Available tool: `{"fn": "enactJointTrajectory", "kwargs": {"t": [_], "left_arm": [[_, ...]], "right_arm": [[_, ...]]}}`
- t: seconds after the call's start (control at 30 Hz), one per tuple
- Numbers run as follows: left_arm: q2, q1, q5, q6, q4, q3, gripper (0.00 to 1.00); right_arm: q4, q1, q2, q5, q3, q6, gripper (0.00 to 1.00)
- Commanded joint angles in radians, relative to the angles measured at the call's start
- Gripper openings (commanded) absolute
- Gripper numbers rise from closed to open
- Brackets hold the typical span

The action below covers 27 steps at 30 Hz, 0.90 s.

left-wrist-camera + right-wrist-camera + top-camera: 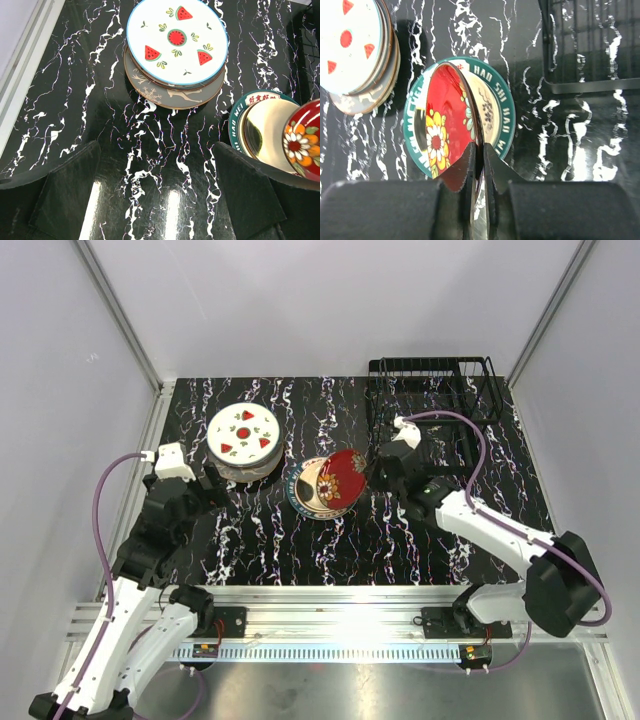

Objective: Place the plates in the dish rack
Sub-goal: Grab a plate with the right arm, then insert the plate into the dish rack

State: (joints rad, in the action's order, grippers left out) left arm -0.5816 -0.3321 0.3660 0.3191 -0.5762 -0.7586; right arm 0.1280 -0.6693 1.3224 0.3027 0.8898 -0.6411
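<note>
The desk is black marble, walled in white on the far side and both flanks, with a metal rail along its near edge. Bare desk runs across the near half and between the plates and the left wall.

The rack stands in the far right corner, tight against the far edge. Every plate in view lies outside it. A strip of bare desk separates its near frame from the closest plates.

The stack sits left of centre toward the far side, the watermelon plate on top. Under it, a grey plate with pale figures and a brown rim pokes out on the near side.

Right of the stack and a little nearer lies the teal plate, flat on the desk with lettering around its rim. The red plate is tipped up on edge over it, its floral face turned toward the stack. Its lower edge is at the teal plate, but whether they touch cannot be told.

The right tool is pressed together on the red plate's rim, one finger on each face, on the side toward the rack. The right arm reaches in from the near right, and the rack is beyond it.

The left tool is spread wide with nothing between its fingers. It hangs over bare desk just near of the stack, with the teal and red plates off to its right.
</note>
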Motion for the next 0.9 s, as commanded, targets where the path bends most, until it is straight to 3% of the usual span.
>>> {"fn": "enactJointTrajectory", "kwargs": {"t": [0.0,0.37,0.57,0.87], "left_arm": [[-0.004,-0.004,0.017,0.000,0.036,-0.008,0.99],[0.000,-0.005,0.022,0.001,0.036,-0.008,0.99],[-0.001,-0.005,0.024,0.001,0.036,-0.008,0.99],[-0.018,-0.005,0.045,-0.002,0.032,-0.010,0.99]], "right_arm": [[0.011,-0.006,-0.087,0.016,0.083,0.069,0.00],[0.278,-0.006,-0.262,0.082,0.233,0.325,0.00],[0.366,-0.006,-0.353,0.255,0.316,0.452,0.00],[0.297,-0.004,-0.356,0.489,0.454,0.670,0.00]]}}
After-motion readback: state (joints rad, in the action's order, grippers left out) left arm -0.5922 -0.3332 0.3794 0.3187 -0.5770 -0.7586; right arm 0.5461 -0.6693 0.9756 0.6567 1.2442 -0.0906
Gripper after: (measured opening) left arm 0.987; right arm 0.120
